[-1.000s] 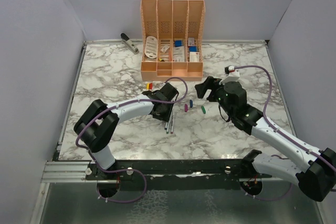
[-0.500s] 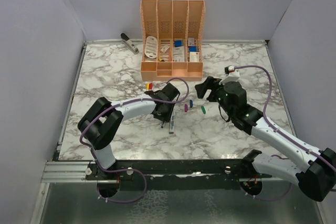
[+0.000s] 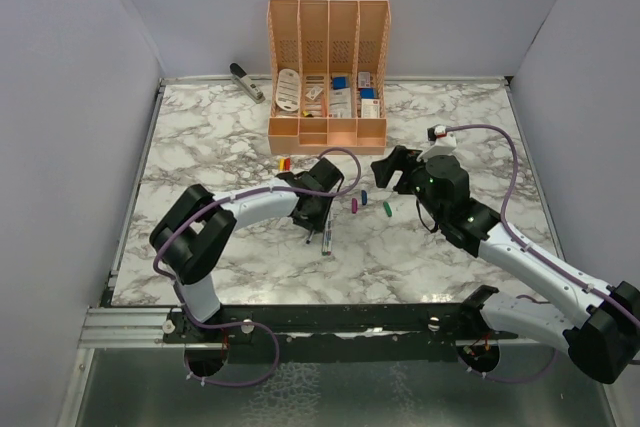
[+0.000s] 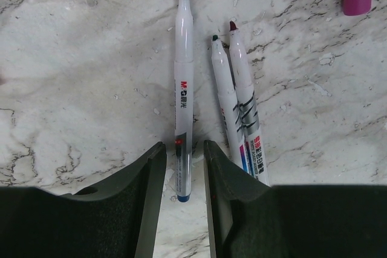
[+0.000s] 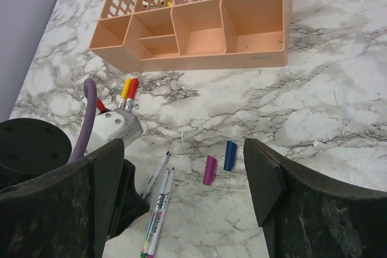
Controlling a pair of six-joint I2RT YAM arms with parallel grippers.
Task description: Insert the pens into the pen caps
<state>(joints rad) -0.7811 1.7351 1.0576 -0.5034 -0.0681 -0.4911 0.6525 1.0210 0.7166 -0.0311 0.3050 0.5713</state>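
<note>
Marble worktop (image 3: 200, 147), and vs. a sec before not much had shifted. The left arm's elbow had swung a little to the right and the left hand (image 3: 312, 213) had edged along w/ it. The right arm and the loose caps sat where they'd been. The pens below the left hand looked a touch more spread out than before.

Left hand was down low over the blue-tipped pen (image 4: 183, 89). Its fingers (image 4: 148, 179) were only narrowly apart, one each side of the pen's back end w/ a sliver of marble showing on both sides, so straddling, not pinching. That pen lay flat on the worktop, tip pointing away from the hand. Just beside it on the right lay the green-tipped pen (image 4: 225, 98) and red-tipped pen (image 4: 243, 95), pressed close side by side.

Right hand (image 5: 184, 146) hung spread wide, holding nothing, above the purple cap (image 5: 209, 170) and blue cap (image 5: 230, 155), which lay near each other but apart. Green cap (image 3: 387, 209) lay a bit further right. Yellow cap (image 5: 125, 87) and red cap (image 5: 132, 85) lay side by side near the front of the orange organiser (image 3: 327, 133). Grey stapler (image 3: 245, 80) sat at the back left, well apart.

From above, the left hand covered part of the pens. From the right wrist, the left arm and its purple cable (image 5: 89, 113) blocked the near left corner.
</note>
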